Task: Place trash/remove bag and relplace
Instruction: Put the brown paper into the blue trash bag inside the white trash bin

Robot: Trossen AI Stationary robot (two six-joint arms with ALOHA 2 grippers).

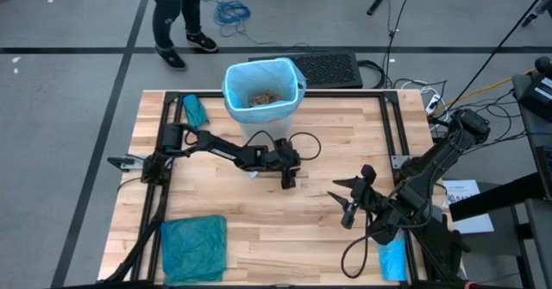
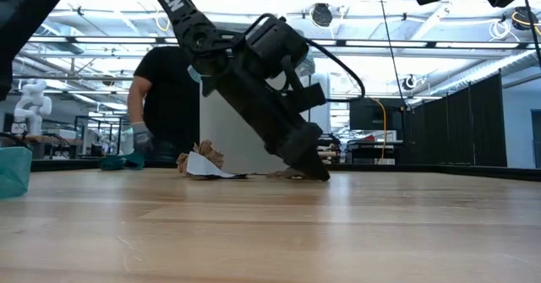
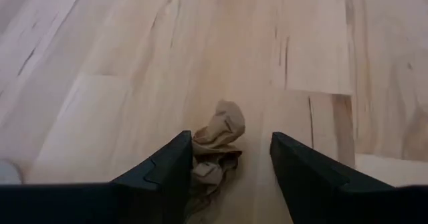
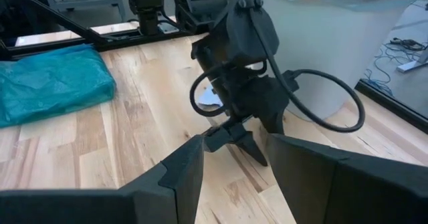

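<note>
Paper scrap [image 3: 217, 140] between left fingers [image 3: 157, 177]

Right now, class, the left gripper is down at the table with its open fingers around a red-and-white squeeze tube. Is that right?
Not quite. The left gripper is down at the table, fingers open, but around a crumpled brown paper scrap, not a tube. The left wrist view shows it.

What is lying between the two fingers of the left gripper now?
A crumpled brown paper scrap lies on the table between the open fingers of the left gripper, as the left wrist view shows.
</note>
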